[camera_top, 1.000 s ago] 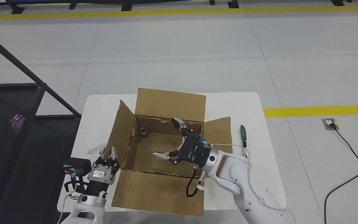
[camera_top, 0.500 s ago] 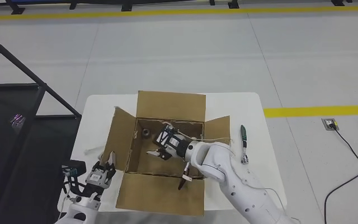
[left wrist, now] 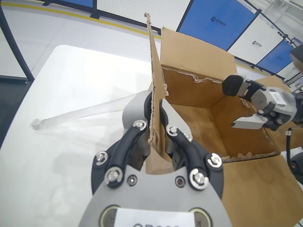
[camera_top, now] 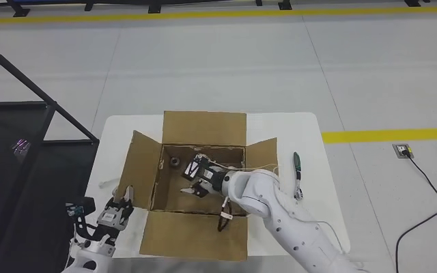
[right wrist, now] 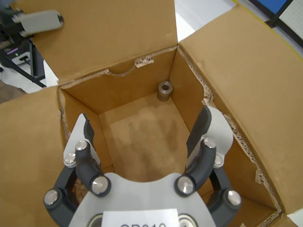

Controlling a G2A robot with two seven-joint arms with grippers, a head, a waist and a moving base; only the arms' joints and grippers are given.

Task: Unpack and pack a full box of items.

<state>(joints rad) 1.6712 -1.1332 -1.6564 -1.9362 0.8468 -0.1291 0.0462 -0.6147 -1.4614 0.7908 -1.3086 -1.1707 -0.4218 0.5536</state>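
The left gripper (left wrist: 153, 107), at the box's 8 o'clock, is closed tight on the edge of the left flap (camera_top: 140, 170). Since the earlier frames it has drawn back toward 7 o'clock, and the flap now lies wider. The box (camera_top: 205, 128) sits mid-table (camera_top: 293, 126). A metal cylinder (camera_top: 173, 162) stands upright in the interior's 10 o'clock corner. The right gripper (camera_top: 193, 176), jaws wide apart and empty, has advanced toward 9 o'clock, nearer the cylinder. A green-handled tool (camera_top: 297, 170) lies at 3 o'clock.

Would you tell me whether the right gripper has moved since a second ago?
Yes. In the top view the right gripper has moved across the box, away from the tool on the table and toward the cylinder.
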